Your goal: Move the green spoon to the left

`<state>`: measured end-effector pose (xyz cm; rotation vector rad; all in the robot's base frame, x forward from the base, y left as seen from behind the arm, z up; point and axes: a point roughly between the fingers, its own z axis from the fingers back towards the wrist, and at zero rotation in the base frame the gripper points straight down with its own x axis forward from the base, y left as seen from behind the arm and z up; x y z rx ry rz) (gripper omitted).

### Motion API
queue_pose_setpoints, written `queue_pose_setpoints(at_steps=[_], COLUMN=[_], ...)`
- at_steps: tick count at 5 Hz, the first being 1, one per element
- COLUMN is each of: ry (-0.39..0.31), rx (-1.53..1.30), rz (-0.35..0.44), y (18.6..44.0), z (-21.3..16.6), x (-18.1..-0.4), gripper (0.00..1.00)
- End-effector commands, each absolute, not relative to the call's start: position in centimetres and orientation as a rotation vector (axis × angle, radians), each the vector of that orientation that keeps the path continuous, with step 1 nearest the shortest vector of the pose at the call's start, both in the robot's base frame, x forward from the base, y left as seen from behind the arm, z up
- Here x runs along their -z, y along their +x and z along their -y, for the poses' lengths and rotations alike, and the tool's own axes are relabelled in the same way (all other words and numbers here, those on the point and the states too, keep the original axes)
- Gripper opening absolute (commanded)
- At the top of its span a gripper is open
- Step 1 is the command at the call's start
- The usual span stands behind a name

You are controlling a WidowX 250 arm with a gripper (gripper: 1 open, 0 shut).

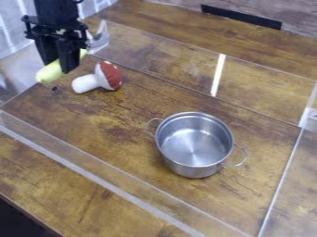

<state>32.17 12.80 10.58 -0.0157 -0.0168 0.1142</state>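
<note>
My black gripper hangs over the far left of the wooden table and is shut on the green spoon. The spoon is held off the surface at a slant. Its thick yellow-green handle end pokes out below and left of the fingers, while its grey bowl shows faintly up and to the right behind them. The middle of the spoon is hidden by the fingers.
A white mushroom toy with a red cap lies just right of the gripper. A steel pot with two handles stands right of centre. Clear plastic walls fence the work area, and a white rack stands at the far left.
</note>
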Motion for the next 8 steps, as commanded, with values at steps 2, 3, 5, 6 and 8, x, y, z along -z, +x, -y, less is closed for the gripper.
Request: queue_pose_setpoints(at_steps=[2, 3, 5, 6, 8], ry=[-0.014, -0.009, -0.004, 0.013, 0.065], rx=[-0.146, -0.154, -0.005, 0.04, 0.091], rz=[0.084, 0.08, 0.068, 0.085, 0.143], y=[32.5, 32.8, 34.5, 35.2, 36.6], z=[-15.0, -15.3, -15.3, -15.0, -12.6], x=[-12.2, -11.1, -8.6, -10.4, -13.7], gripper=[0.0, 0.0, 1.0, 1.0, 1.0])
